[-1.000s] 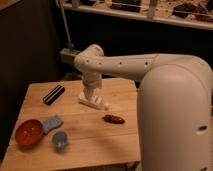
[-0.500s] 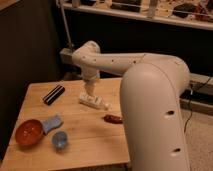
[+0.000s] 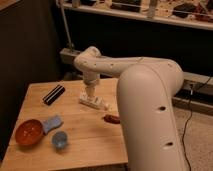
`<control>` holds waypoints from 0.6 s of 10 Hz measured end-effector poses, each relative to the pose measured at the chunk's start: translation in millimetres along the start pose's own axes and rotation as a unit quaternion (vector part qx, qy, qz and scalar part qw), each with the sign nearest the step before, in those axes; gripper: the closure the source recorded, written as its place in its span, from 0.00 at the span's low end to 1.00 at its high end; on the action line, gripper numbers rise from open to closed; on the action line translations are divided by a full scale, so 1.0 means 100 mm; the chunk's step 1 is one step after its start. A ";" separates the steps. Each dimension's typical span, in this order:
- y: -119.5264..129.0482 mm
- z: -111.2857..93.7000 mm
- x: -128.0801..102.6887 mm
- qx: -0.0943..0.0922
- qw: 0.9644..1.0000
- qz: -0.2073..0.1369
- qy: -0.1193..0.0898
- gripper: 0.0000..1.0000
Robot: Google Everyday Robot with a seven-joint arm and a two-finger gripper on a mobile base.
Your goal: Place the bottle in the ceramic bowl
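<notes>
White gripper (image 3: 90, 94) hangs unclenched, jaws spread, just over the whitish bottle (image 3: 94, 102), as half a second ago. The bottle lies unmoved on the wooden table (image 3: 85, 136), well apart from the reddish ceramic bowl (image 3: 28, 132).

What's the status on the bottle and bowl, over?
Tool right above bottle. Bottle lying on table, not in ceramic bowl. Blue cloth and cup beside bowl.
</notes>
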 end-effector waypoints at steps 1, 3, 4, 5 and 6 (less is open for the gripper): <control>0.01 0.08 0.00 0.006 1.000 0.003 0.004 0.35; 0.10 0.27 0.03 0.006 1.000 0.015 0.013 0.35; 0.16 0.34 0.04 -0.001 1.000 0.022 0.014 0.35; 0.20 0.38 0.04 -0.007 1.000 0.026 0.013 0.35; 0.25 0.42 0.03 -0.016 0.999 0.032 0.011 0.35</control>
